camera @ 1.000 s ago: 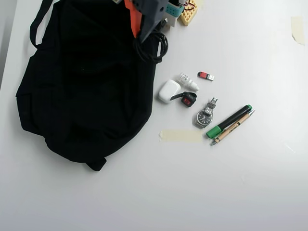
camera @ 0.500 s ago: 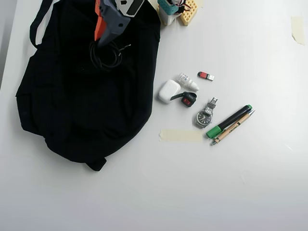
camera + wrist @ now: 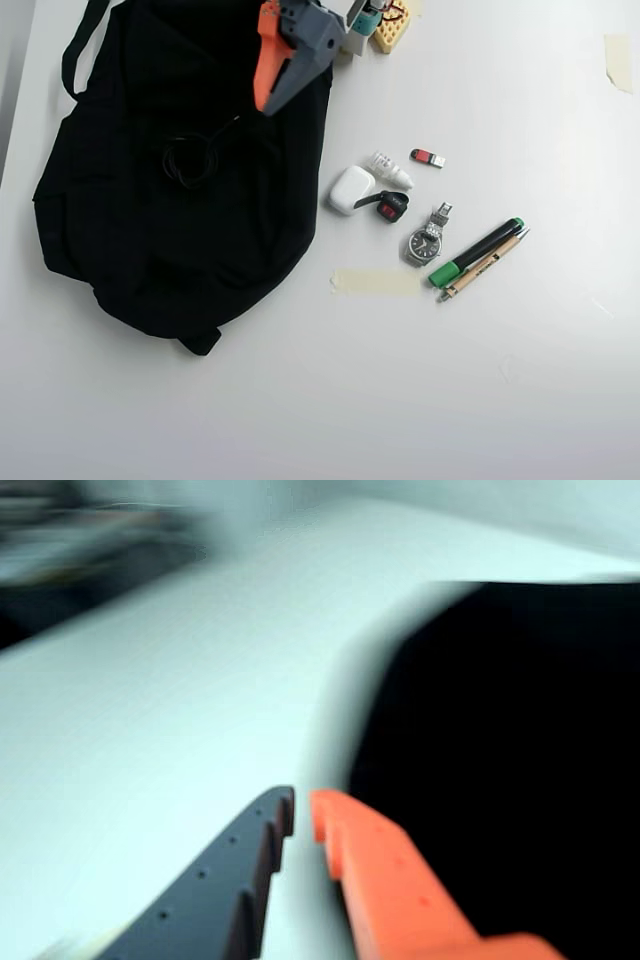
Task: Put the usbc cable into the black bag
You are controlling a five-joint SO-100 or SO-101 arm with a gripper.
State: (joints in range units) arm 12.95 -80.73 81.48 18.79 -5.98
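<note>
Pincer [image 3: 263, 108]: empty, tips nearly together with a narrow slit between them, above the bag's upper part.
Usbc cable [image 3: 189, 159]: coiled on the black bag [image 3: 150, 250], clear of the pincer.
Watch [image 3: 426, 241]: on the table [image 3: 520, 400], right of the bag.

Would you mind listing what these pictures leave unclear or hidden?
- Wrist view: motion blur smears everything; the bag is only a dark mass, and no cable shows there.
- Overhead view: the cable lies black on the black bag, so whether it sits inside or on top cannot be told.
- Overhead view: the top edge cuts off the arm and the bag's strap.
- Overhead view: the watch dial is too small to read.
- The gripper fingertips nearly meet.
</note>
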